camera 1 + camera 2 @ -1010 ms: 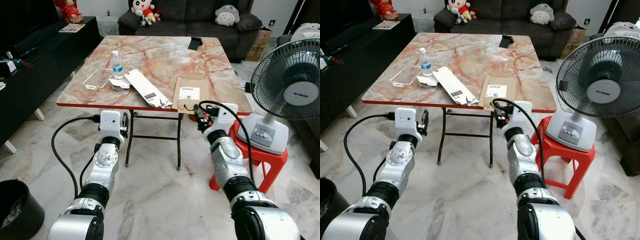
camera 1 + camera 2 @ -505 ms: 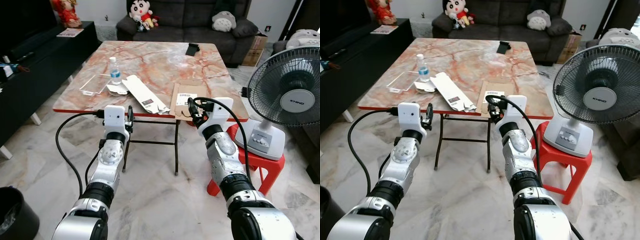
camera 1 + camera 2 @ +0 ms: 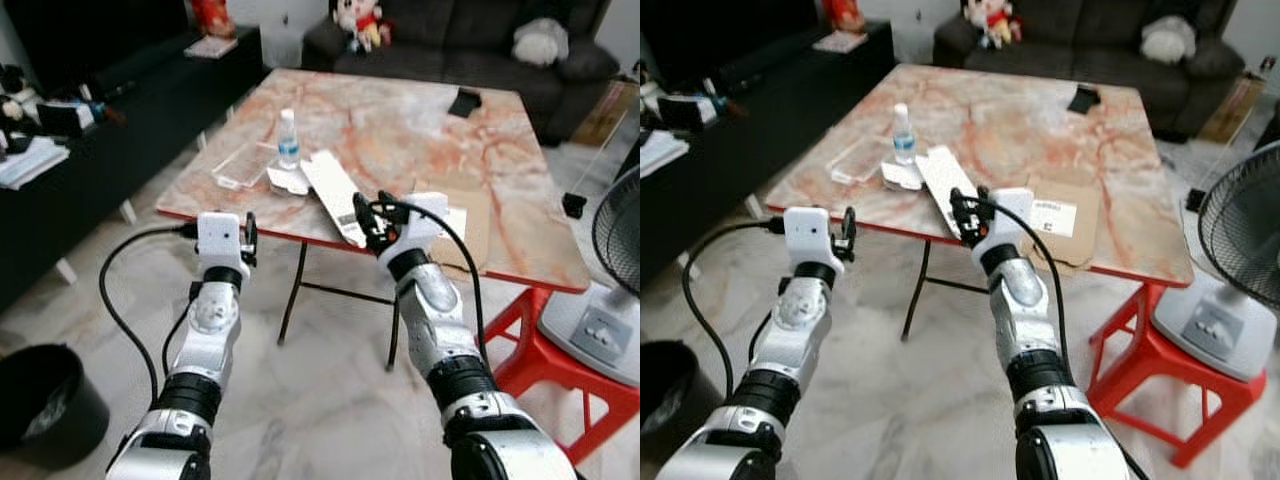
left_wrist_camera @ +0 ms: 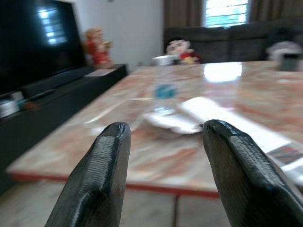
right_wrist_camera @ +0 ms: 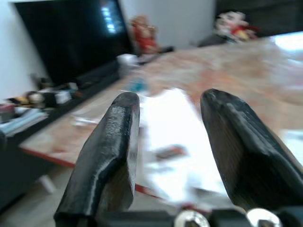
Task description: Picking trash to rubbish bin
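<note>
Trash, a long white box, lies at the near edge of the marble table beside a water bottle. Right gripper hovers just before it, fingers spread and empty; left gripper likewise. Best to approach level and straddle the box's end.

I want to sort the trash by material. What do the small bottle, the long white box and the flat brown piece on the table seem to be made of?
Small bottle: probably clear plastic, see-through body, blue label, white cap.
Long white box: likely thin cardboard, matte white, flattened, with a printed patch near one end.
Flat brown piece: apparently plain matte cardboard, carrying a white label.
</note>
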